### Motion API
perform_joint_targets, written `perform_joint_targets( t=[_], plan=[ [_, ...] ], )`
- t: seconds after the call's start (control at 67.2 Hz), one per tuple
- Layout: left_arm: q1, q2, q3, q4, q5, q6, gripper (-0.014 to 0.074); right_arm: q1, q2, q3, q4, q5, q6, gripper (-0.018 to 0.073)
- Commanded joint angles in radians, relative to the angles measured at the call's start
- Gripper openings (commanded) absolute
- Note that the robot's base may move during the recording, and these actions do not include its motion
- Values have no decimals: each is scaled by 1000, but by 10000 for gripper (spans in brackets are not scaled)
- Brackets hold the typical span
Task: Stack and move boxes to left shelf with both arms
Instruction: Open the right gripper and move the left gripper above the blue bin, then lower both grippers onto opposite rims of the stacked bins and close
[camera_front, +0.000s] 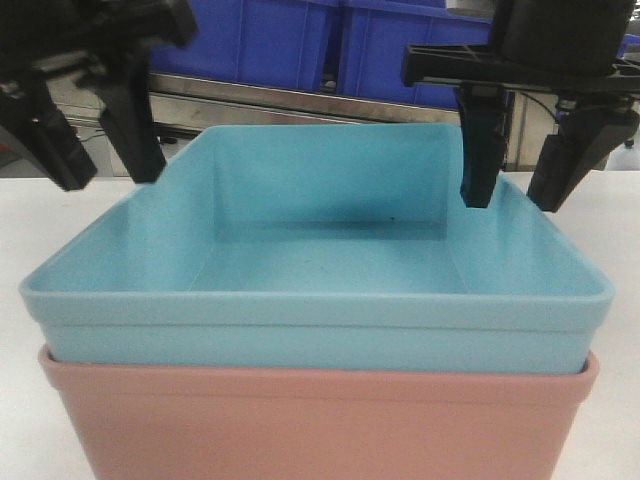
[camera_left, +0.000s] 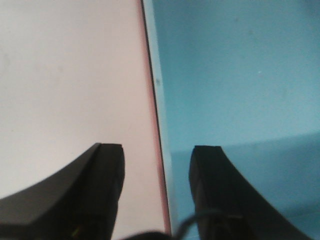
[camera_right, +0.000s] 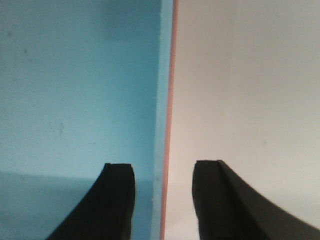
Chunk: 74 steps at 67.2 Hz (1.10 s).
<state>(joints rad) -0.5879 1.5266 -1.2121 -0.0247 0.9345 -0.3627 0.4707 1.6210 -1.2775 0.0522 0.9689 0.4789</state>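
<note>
Sky-blue plastic tub (camera_front: 300, 310) sits nested inside the salmon-pink tub (camera_front: 300, 420), its rolled rim riding just above the pink rim. The pair stands on the white table (camera_front: 610, 240), close to the front camera. So the pink one holds the blue one, and the blue one's smooth floor shows from wall to wall, marked only by a tiny dark speck near the far wall.

Left gripper (camera_front: 112, 180) is spread open over the left wall of the stack. In its wrist view one finger (camera_left: 100, 190) hangs over the table and the other (camera_left: 215, 190) over the blue floor, with both rims running between them and a gap on either side.

Right gripper (camera_front: 510, 205) is likewise spread astride the right wall, inner finger (camera_right: 112, 200) dipped inside the blue tub, outer finger (camera_right: 225, 200) outside over the table, clear of the wall.

Behind, dark blue bins (camera_front: 270, 40) show above a steel ledge (camera_front: 300, 100)
</note>
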Motion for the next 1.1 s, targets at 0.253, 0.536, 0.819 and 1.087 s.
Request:
perform_joint_targets(
  t=[0.253,0.536,0.819,1.087],
  plan=[
    [-13,149,-248,34,130,-46,231,2,-47,-26,12,-28,-9,380],
    [-13,200,-253,34,143,-78,230,4,-38,40,15,-78,-8,380],
    [-13,235,-251,25,150,-92,230,13,7,67,29,-85,-8,380],
    [-13,272,-251,1,164,-92,230,51,33,67,25,-107,24,380]
  ],
)
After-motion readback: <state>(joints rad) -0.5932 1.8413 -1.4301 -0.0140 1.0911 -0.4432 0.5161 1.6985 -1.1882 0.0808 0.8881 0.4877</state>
